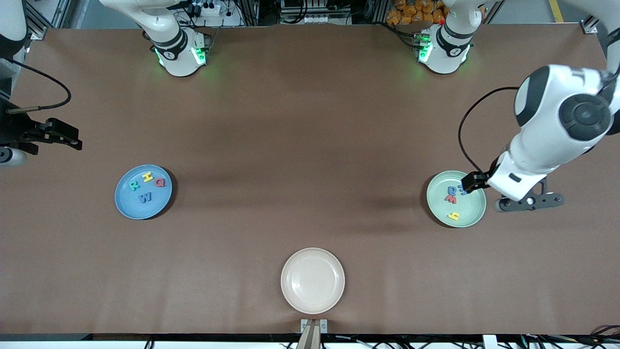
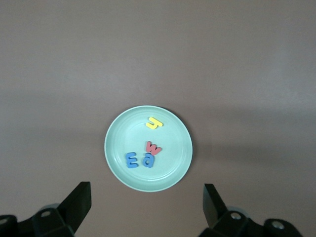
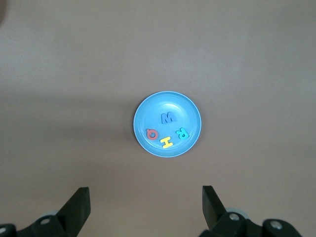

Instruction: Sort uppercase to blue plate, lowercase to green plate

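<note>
The blue plate [image 1: 127, 203] lies toward the right arm's end and holds the teal R [image 1: 134, 185], yellow H [image 1: 147, 176], red Q [image 1: 160, 182] and blue W [image 1: 145, 197]. The green plate [image 1: 472, 206] lies toward the left arm's end and holds the red w [image 1: 450, 198], the yellow y-like letter [image 1: 453, 216] and two blue rounded letters [image 1: 453, 190]. My left gripper [image 1: 528, 202] [image 2: 146, 207] is open and empty, high beside the green plate [image 2: 173, 136]. My right gripper [image 1: 9, 156] [image 3: 145, 207] is open and empty, high up by the blue plate [image 3: 148, 116].
An empty cream plate [image 1: 313, 280] lies at the table edge nearest the front camera, midway between the arms. The brown table [image 1: 310, 145] carries nothing else in view.
</note>
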{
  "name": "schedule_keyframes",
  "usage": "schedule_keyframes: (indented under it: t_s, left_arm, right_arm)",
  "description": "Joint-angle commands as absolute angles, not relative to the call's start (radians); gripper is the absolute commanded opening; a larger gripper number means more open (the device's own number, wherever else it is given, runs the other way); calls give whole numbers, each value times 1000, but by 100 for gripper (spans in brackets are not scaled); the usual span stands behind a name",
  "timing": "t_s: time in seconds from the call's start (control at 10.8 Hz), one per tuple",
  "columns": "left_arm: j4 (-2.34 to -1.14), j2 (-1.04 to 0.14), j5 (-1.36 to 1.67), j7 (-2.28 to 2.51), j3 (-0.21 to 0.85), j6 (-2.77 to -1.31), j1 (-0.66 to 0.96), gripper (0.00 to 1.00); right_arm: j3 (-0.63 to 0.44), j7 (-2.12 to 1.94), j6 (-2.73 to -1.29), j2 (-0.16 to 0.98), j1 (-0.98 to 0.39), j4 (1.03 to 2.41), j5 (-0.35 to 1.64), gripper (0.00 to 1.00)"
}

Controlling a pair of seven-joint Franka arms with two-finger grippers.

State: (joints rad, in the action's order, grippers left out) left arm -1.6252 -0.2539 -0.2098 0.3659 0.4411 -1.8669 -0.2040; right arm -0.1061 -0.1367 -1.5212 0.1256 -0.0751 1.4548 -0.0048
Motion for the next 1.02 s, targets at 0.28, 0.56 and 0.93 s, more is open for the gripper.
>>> schedule_keyframes:
  t_s: [0.28,0.56,0.93]
  left_arm:
    - [-1552,-175,-97,342,454,-1740,-218,100]
    - [-1548,-164,-83,342,459,-1730,-218,100]
    - [-1548,-77,-80,257,219,-1715,22,100]
  right_arm:
    - [-101,-129,-1489,123,-69,1437,-14,100]
    - [-22,-129,-1489,121,13,1437,-12,100]
    - [3,-129,-1491,117,34,1439,-14,100]
